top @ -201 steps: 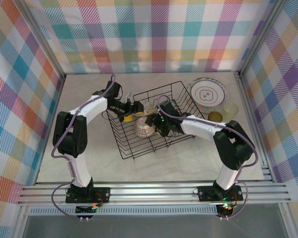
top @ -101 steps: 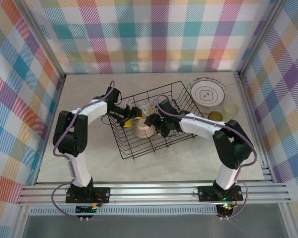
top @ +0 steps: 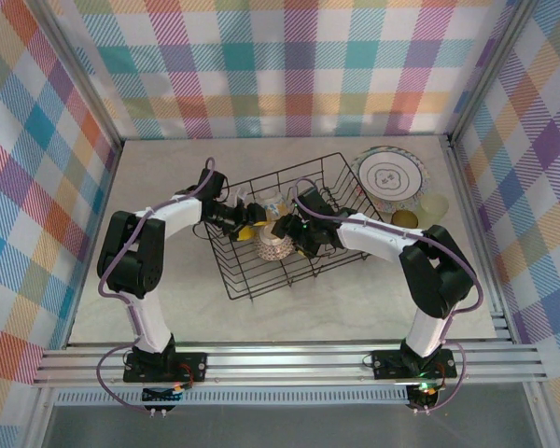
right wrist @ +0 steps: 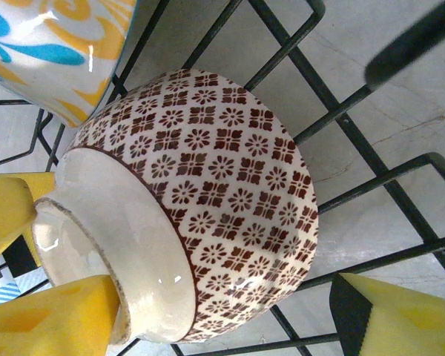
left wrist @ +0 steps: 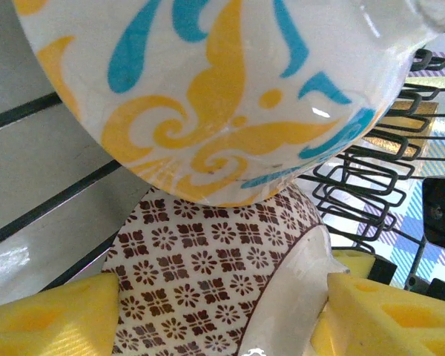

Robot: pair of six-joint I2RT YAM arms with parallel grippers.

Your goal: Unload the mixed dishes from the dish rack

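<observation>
Right gripper [right wrist: 222,320] stands spread around the brown-patterned bowl [right wrist: 230,170], which lies on its side in the dish rack [top: 247,275]. One pad [right wrist: 52,319] touches the bowl's foot; the other is clear of its wall. Left gripper [left wrist: 219,320], also spread, frames the same bowl next to a yellow-and-blue bowl [left wrist: 230,96]; I cannot tell whether it touches either. Beyond the rack lies a cream plate [top: 389,177].

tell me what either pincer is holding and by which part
Cannot tell: the left pincer and right pincer both straddle the brown-patterned bowl lying in the rack, grip unconfirmed.
</observation>
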